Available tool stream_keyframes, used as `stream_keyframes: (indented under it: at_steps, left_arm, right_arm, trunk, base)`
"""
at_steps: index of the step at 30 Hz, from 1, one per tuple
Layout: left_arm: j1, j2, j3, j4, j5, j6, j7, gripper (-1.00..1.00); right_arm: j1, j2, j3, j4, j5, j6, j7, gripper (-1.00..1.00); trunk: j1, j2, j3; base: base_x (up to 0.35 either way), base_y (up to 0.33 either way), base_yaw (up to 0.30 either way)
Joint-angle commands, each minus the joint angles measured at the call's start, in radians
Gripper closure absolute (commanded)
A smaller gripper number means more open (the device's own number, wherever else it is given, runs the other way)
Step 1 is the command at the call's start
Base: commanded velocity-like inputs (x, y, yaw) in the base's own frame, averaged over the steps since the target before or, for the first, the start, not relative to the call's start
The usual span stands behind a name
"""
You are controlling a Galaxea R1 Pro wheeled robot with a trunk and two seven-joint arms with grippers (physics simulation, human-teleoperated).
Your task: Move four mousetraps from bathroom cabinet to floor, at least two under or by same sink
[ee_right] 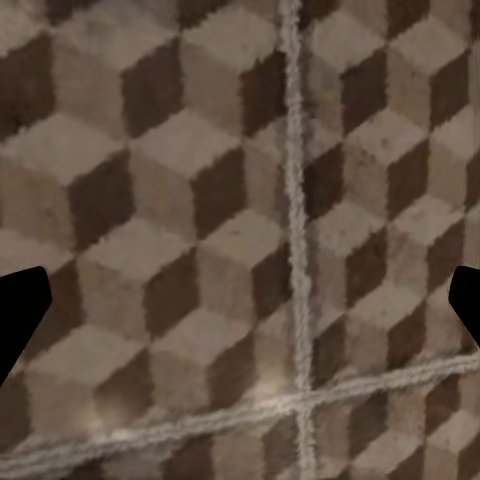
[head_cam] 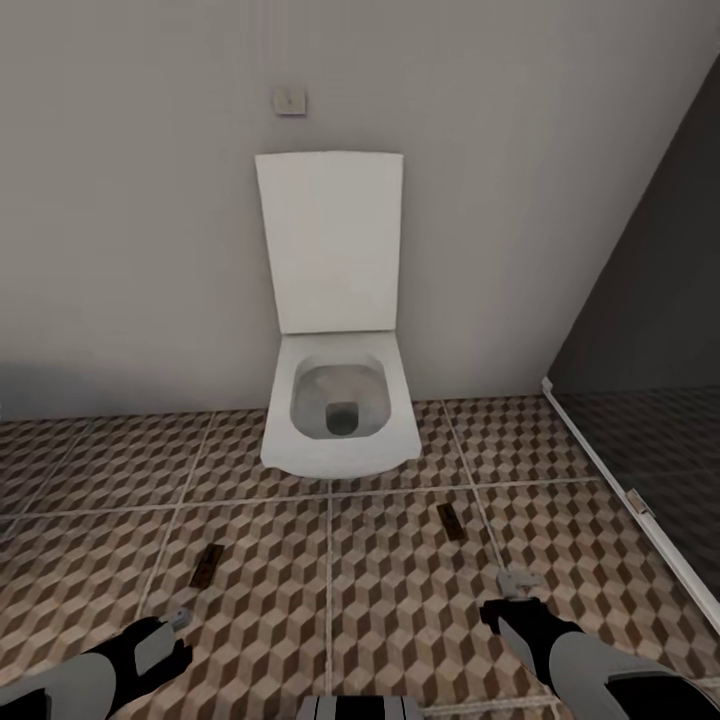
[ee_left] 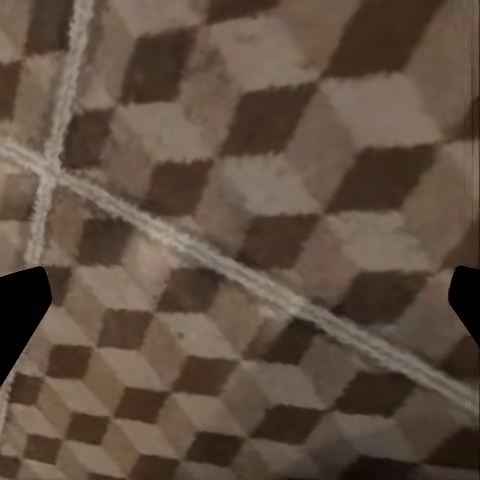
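Observation:
Two mousetraps lie flat on the bathroom floor [head_cam: 400,600] in front of the toilet, both small dark brown slabs. One mousetrap [head_cam: 205,566] is left of centre and the other [head_cam: 449,522] is right of centre. My left gripper [head_cam: 176,620] hangs low at the bottom left, just below the left mousetrap. My right gripper [head_cam: 518,582] is at the bottom right, a little nearer than the right mousetrap. Both wrist views look down on cube-patterned tile with the dark fingertips [ee_left: 20,315] [ee_right: 20,320] far apart and nothing between them. The cabinet and the sink are out of view.
A square white toilet [head_cam: 338,420] with its lid up stands against the grey wall straight ahead. A dark glass partition [head_cam: 650,330] with a white floor rail [head_cam: 630,495] runs along the right. A small plate [head_cam: 290,101] sits on the wall above the toilet.

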Motion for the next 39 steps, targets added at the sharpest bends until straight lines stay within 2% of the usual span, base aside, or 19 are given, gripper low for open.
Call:
stream_keyframes:
  at_steps: [1,10,29,39]
  left_arm:
    - [0.002,-0.002,-0.006,-0.004,0.005,-0.006,0.007,-1.00]
    - [0.019,-0.025,-0.006,-0.004,0.002,-0.059,0.008,-1.00]
    - [0.043,-0.074,-0.007,-0.007,0.000,-0.067,0.007,-1.00]
    - [0.072,-0.083,-0.007,-0.007,0.000,-0.068,0.006,-1.00]
  right_arm:
    - [0.003,0.001,0.008,0.000,0.001,-0.002,-0.003,-1.00]
    - [0.027,0.005,0.011,0.009,0.003,-0.090,-0.003,-1.00]
    - [0.070,0.005,0.011,0.010,0.004,-0.134,-0.003,-1.00]
    - [0.103,0.003,0.011,0.011,0.004,-0.164,-0.003,-1.00]
  trunk:
    - [-0.001,0.000,0.003]
    - [-0.005,0.002,0.038]
    - [-0.013,0.007,0.112]
    - [-0.018,0.009,0.150]
  base:
    - [0.000,0.000,0.000]
    - [0.000,0.000,0.000]
    - [0.000,0.000,0.000]
    - [0.000,0.000,0.000]
